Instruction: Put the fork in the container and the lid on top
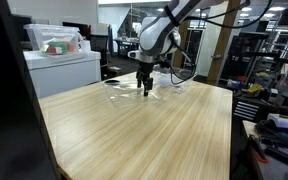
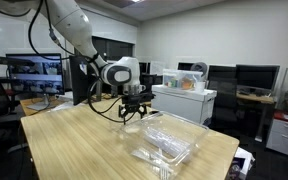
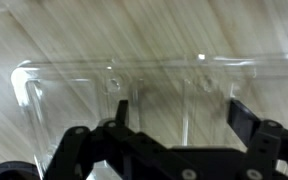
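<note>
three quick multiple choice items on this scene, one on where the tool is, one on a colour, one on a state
1. Where is the tool?
A. resting on the floor
B. hanging above the table
C. under the table

2. What colour is the table top?
A. light wood
B. black
C. red

3. How do the tool's jaws stand?
A. shut on a fork
B. shut on nothing
C. spread open

Key:
1. B: both exterior views show it hanging over the table top.
2. A: pale wood grain shows in every view.
3. C: the wrist view shows the fingers wide apart over a clear plastic piece, gripping nothing.
</note>
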{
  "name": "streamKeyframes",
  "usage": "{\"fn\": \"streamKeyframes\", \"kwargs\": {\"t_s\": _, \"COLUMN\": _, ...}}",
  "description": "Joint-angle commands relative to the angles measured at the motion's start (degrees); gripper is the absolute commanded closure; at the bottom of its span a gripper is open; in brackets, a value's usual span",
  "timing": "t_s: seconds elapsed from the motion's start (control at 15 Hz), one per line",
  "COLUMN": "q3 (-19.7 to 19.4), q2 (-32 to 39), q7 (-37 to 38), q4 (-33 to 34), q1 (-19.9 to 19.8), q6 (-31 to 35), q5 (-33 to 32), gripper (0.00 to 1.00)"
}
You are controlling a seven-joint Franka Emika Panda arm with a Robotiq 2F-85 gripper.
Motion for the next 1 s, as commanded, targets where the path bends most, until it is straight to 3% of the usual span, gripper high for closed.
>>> {"fn": "streamKeyframes", "kwargs": {"t_s": 0.0, "q3": -0.1, "q2": 1.8, "q7": 4.5, "q4": 2.9, "q1": -0.6, "q6": -1.6, "q5": -3.2, "gripper": 0.25}}
{"fn": "streamKeyframes", "kwargs": {"t_s": 0.07, "q3": -0.1, "q2": 2.2, "q7": 5.1, "q4": 3.6, "q1": -0.8, "q6": -1.9, "q5": -3.6, "gripper": 0.26}}
{"fn": "streamKeyframes", "kwargs": {"t_s": 0.2, "q3": 0.2, "q2": 2.1, "q7": 6.0, "q4": 4.2, "q1": -1.0, "q6": -2.7, "q5": -4.1, "gripper": 0.39}}
{"fn": "streamKeyframes", "kwargs": {"t_s": 0.4, "q3": 0.2, "q2": 2.0, "q7": 7.2, "q4": 4.7, "q1": -1.0, "q6": -4.9, "q5": -4.9, "gripper": 0.62}}
{"fn": "streamKeyframes", "kwargs": {"t_s": 0.53, "q3": 0.4, "q2": 1.3, "q7": 8.0, "q4": 5.8, "q1": -1.2, "q6": -9.8, "q5": -4.5, "gripper": 0.84}}
{"fn": "streamKeyframes", "kwargs": {"t_s": 0.93, "q3": 2.3, "q2": -1.9, "q7": 6.6, "q4": 2.6, "q1": -1.2, "q6": -18.0, "q5": -3.6, "gripper": 0.86}}
